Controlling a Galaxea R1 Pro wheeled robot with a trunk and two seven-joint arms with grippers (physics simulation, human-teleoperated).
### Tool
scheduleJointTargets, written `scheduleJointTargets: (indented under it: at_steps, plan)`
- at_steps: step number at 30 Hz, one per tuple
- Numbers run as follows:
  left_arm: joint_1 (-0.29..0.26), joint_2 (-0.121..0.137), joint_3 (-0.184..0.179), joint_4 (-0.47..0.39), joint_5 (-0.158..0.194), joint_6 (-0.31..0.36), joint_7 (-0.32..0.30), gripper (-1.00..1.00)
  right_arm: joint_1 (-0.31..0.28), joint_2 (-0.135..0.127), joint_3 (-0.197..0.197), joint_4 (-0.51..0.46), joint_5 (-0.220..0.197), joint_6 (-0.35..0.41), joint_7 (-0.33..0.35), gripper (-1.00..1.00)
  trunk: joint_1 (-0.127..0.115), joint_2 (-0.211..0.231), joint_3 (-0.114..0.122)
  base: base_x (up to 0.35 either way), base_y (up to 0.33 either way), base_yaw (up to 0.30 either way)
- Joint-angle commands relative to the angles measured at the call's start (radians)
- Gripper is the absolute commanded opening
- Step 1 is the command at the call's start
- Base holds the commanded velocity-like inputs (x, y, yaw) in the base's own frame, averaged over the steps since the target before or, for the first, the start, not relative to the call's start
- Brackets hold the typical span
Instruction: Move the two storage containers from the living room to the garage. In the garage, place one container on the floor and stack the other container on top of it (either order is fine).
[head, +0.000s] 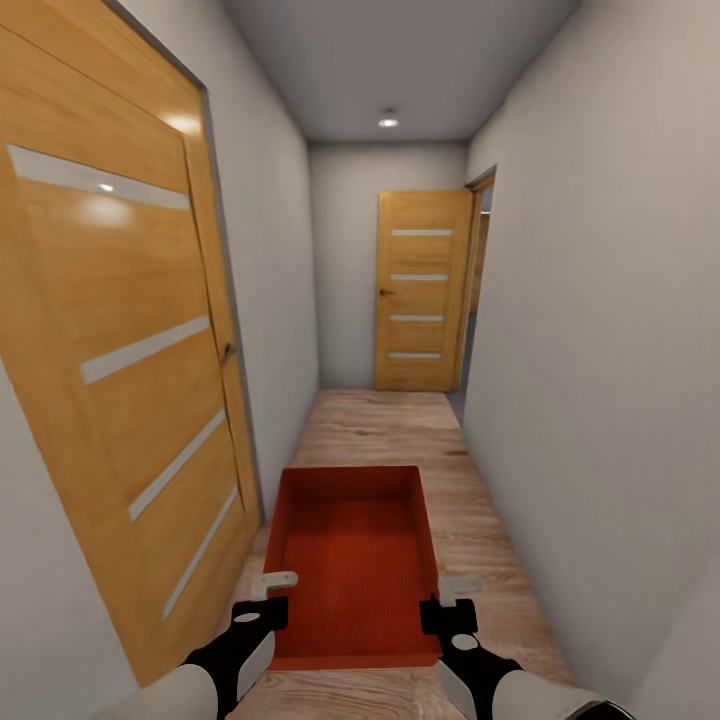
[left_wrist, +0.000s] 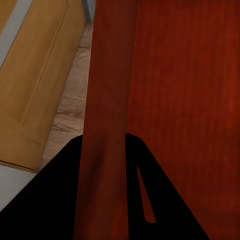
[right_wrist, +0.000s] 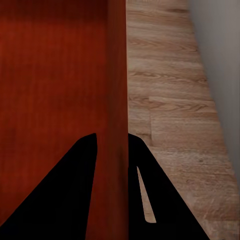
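While the robot rolls down a narrow hallway, it carries one red bin (head: 352, 560) out in front of it, held up over the wood floor (head: 400, 430). The left gripper (head: 262, 613) is clamped on the bin's left wall, near the corner closest to the robot. The right gripper (head: 444, 615) is clamped on the right wall, near the other close corner. In each wrist view, the thin red wall sits between two dark fingers, so both grips look tight. The bin is open on top and has nothing inside. A big wooden door (head: 130, 330) is close by on the left wall. Another wooden door (head: 420, 300) stands at the far end, with an open doorway (head: 478, 290) just beside it on the right. The job looks to be in its early or middle part: this bin is on its way, but this is not the garage, since the floor is wood and not grey. I think the bin must yet be set down in the garage, and I cannot tell where the second bin is.
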Motion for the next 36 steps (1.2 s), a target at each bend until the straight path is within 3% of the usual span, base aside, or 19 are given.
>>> scheduleJointTargets:
  at_steps: [1,10,36]
  plan:
    - [-0.001,0.063,0.029,0.0,0.059,0.003,0.002,-1.0,-0.001,-0.009,-0.076,-0.004,0.015,-0.019,0.003,-1.0,0.001,-0.001,-0.001,0.324,0.0,-0.036]
    - [-0.001,0.063,0.029,0.0,0.059,0.003,0.002,-1.0,-0.001,-0.007,-0.076,-0.004,0.015,-0.019,0.003,-1.0,0.001,-0.001,-0.001,0.324,0.0,-0.13]
    - [-0.001,0.068,0.029,0.0,0.06,0.003,0.002,-1.0,-0.001,-0.009,-0.076,-0.004,0.015,-0.019,0.003,-1.0,0.001,-0.001,-0.001,0.324,0.0,-0.002]
